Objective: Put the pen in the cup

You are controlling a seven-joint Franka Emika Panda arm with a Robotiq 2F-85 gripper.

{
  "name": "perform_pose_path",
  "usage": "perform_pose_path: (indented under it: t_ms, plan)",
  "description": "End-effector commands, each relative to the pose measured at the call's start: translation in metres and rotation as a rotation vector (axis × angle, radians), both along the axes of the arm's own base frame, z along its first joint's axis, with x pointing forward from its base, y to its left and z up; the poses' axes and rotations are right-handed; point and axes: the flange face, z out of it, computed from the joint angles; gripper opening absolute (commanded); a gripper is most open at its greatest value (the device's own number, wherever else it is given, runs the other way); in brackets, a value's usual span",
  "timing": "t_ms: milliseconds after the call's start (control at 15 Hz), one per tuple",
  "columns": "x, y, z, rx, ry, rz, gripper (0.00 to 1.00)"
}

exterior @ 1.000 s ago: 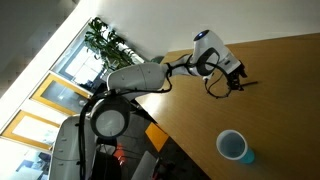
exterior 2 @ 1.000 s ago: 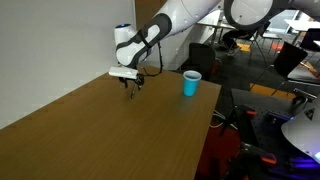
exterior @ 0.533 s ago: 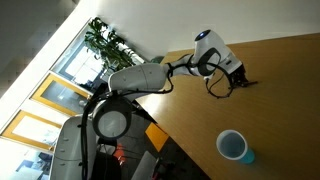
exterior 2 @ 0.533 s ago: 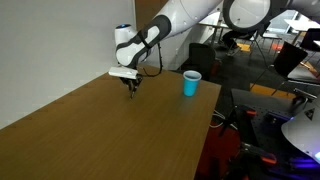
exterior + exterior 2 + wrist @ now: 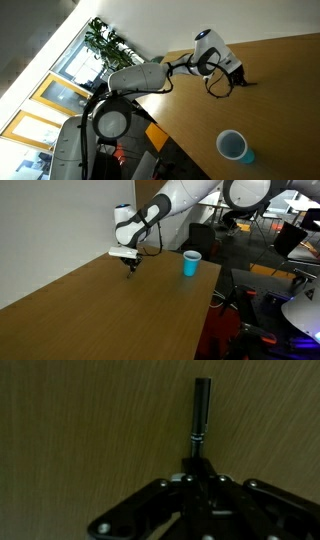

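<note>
Exterior views both show the wooden table (image 5: 285, 105) (image 5: 95, 320), a broad brown top that takes up much of each picture. Over it reaches the white Franka arm (image 5: 140, 75) (image 5: 170, 202), bent at the elbow and stretched far out from its round base (image 5: 107, 122). In an exterior view a leafy green plant (image 5: 105, 40) stands behind the arm by the bright windows (image 5: 55, 95). In an exterior view dark office chairs and desks (image 5: 270, 235) crowd the room beyond the table's far edge.

The cup (image 5: 233, 146) (image 5: 190, 263), light blue with a pale rim, stands upright on the table near an edge, well apart from the arm's end and with nothing touching it.

The gripper (image 5: 241, 82) (image 5: 131, 266) (image 5: 200, 470) points down and sits low, right at the tabletop. In the wrist view its black fingers (image 5: 188, 468) are drawn together in the middle of the frame, pinching the near end of the pen (image 5: 201, 415).

The pen is a thin, dark, straight stick. It runs from between the fingertips up the wrist view against the wood grain, with a lighter band partway along its shaft. Whether it lies on the wood or hangs just above it I cannot tell. In both exterior views it is too small to make out clearly beneath the gripper.
</note>
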Motion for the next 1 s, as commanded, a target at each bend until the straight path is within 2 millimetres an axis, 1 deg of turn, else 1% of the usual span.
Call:
perform_pose_path:
  t_ms: [0,133,267,533,733,933]
  plan:
    - [-0.004,0.01,0.022,0.081,0.063,0.025,0.03]
    - [-0.007,0.015,0.032,0.098,0.102,0.004,0.03]
    - [-0.009,0.017,0.046,0.103,0.135,-0.02,0.03]
    - [-0.01,0.016,0.074,0.061,0.171,-0.102,0.03]
    - [-0.011,0.017,0.083,0.023,0.198,-0.197,0.03]
    - [-0.012,0.019,0.087,-0.015,0.204,-0.282,0.03]
